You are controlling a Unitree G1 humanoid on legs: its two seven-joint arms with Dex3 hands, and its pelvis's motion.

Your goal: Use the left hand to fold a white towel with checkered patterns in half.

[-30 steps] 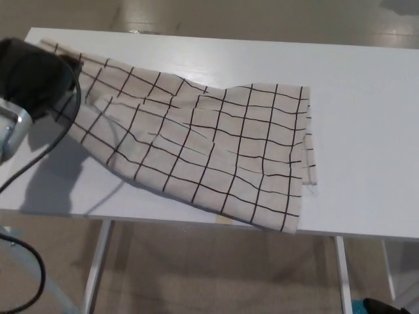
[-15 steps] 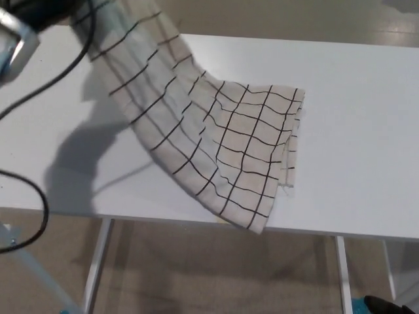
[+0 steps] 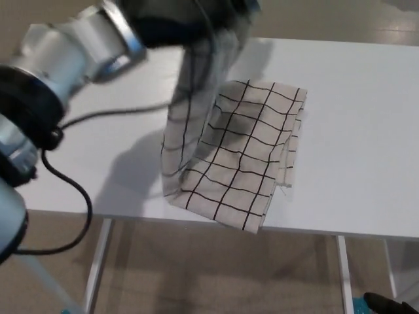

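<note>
Soft, light cloth: limp, no stiffness, sure to sag and crease wherever unsupported. Best held by the edge or a corner, pinched firmly, since thin fabric slips easily from thick fingers. Likely to drag the lower layer along if pulled sideways too low.

Left hand (image 3: 196, 19) at the top of the view, blurred and dark, closed on one end of the towel (image 3: 242, 157). Fingers too smeared to make out singly, but cloth hanging straight down from the hand in a narrow gathered fold. Right hand just in sight at the bottom right corner.

Towel white to cream with a thin black grid. Held end lifted, dropping below the hand; other half lying flat on the white table (image 3: 353, 98), below and to the hand's right, one corner overhanging the near edge. Fold judged about halfway through, lifted half not yet laid over the flat half.
</note>
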